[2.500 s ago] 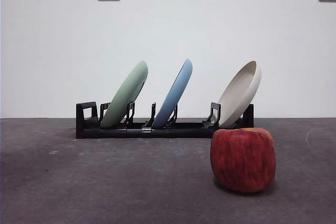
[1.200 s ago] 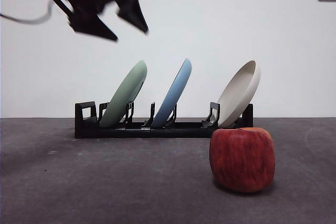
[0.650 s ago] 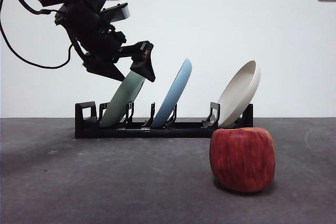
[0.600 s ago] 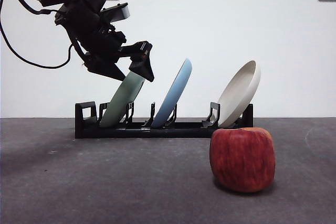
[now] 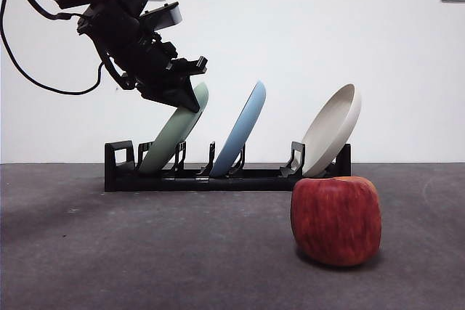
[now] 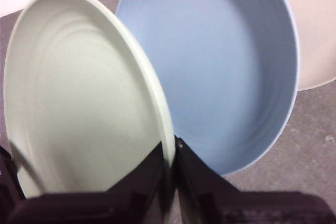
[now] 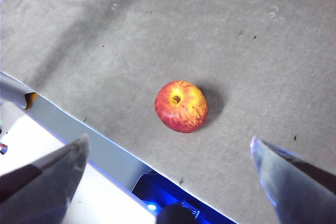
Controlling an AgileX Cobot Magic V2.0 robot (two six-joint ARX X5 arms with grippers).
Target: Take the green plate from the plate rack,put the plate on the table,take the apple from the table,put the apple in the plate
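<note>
The green plate (image 5: 168,139) (image 6: 79,103) leans in the left slot of the black plate rack (image 5: 218,178) at the back of the table (image 5: 145,252). My left gripper (image 5: 183,94) (image 6: 171,157) is shut on the plate's upper rim, one jaw on each face. The red apple (image 5: 336,220) (image 7: 180,106) sits on the table in front of the rack's right end. High above the apple, my right gripper (image 7: 169,141) hangs open and holds nothing.
A light blue plate (image 5: 240,128) (image 6: 226,66) leans in the rack's middle slot and a cream plate (image 5: 330,130) (image 6: 315,24) in the right one. In the right wrist view the table (image 7: 262,51) ends at an edge close to the apple.
The left arm came in from the upper left, dropped onto the green plate's top rim, and its jaws went from straddling the rim to shut on it. Plate and apple have not moved.
</note>
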